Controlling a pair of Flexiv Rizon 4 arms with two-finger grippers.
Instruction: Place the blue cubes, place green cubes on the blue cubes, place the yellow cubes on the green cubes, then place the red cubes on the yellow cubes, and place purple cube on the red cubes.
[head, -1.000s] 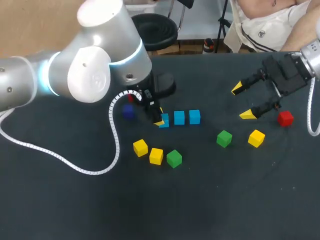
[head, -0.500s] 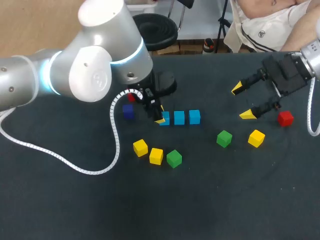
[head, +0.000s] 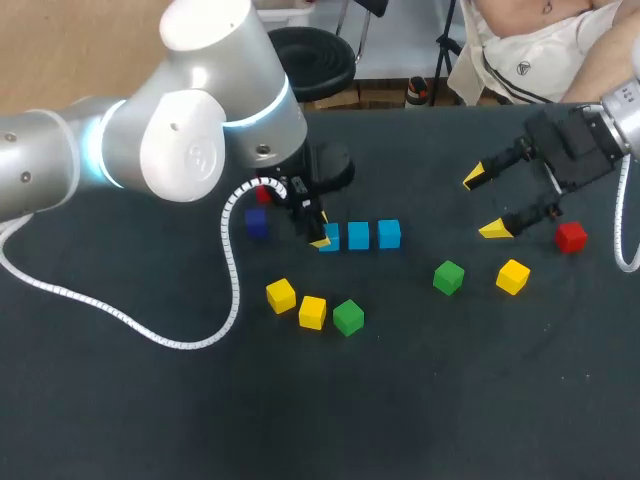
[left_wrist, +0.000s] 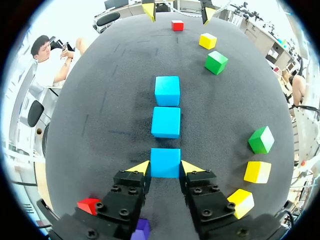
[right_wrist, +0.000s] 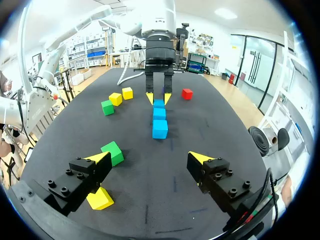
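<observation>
Three blue cubes lie in a row on the black table: the left one (head: 329, 238), the middle one (head: 358, 236) and the right one (head: 389, 233). My left gripper (head: 318, 238) is down at the row's left end, shut on the left blue cube (left_wrist: 165, 162), with a yellow fingertip (left_wrist: 141, 167) against each side. A purple cube (head: 256, 224) and a red cube (left_wrist: 90, 205) lie to the left of it. My right gripper (head: 485, 203) hangs wide open above the table at the far right, holding nothing. Below it lie a green cube (head: 448, 277), a yellow cube (head: 513, 276) and a red cube (head: 571, 237).
Two yellow cubes (head: 281, 295) (head: 312, 312) and a green cube (head: 348, 317) lie in a line in front of the blue row. A white cable (head: 232, 280) from my left arm loops over the table on the left. A person sits beyond the far right edge.
Hardly anything: my left arm has shifted very slightly with the blue cube between its fingers. The right arm and the other cubes have stayed put.
</observation>
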